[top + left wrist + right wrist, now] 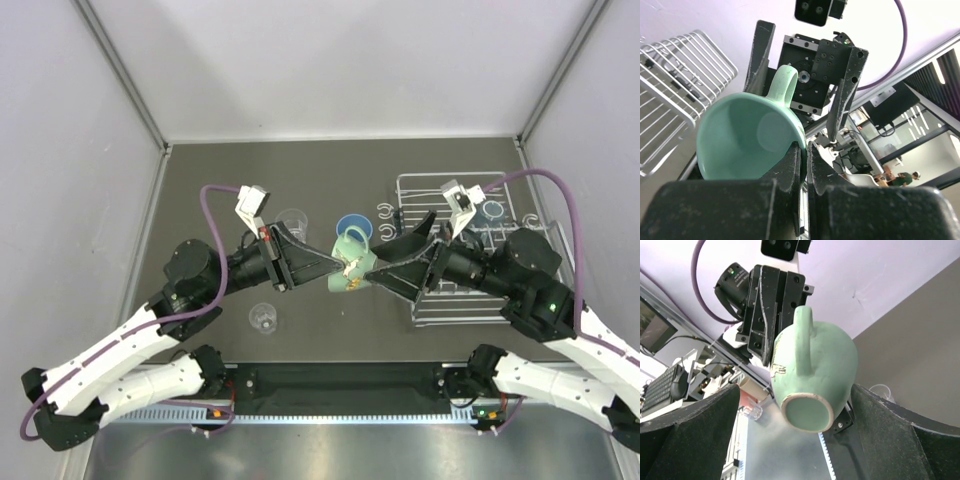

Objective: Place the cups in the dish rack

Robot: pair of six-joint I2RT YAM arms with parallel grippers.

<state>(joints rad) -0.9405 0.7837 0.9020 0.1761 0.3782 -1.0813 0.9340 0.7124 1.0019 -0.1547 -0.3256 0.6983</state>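
Well left of the dish rack (425,182), a small clear tumbler (263,317) stood on the tabletop (220,180). Nearer the rack, the left hand (337,268) was clamped on the rim of the teal-green mug (352,258), held aloft. Just left of the rack, the right hand (369,272) had its fingers apart, flanking the mug.

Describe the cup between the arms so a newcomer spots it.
Find the silver dish rack at right. Just left, the two arms meet at the green mug. Unlike the blue cup and clear tumblers nearby, it is pale green with a handle.
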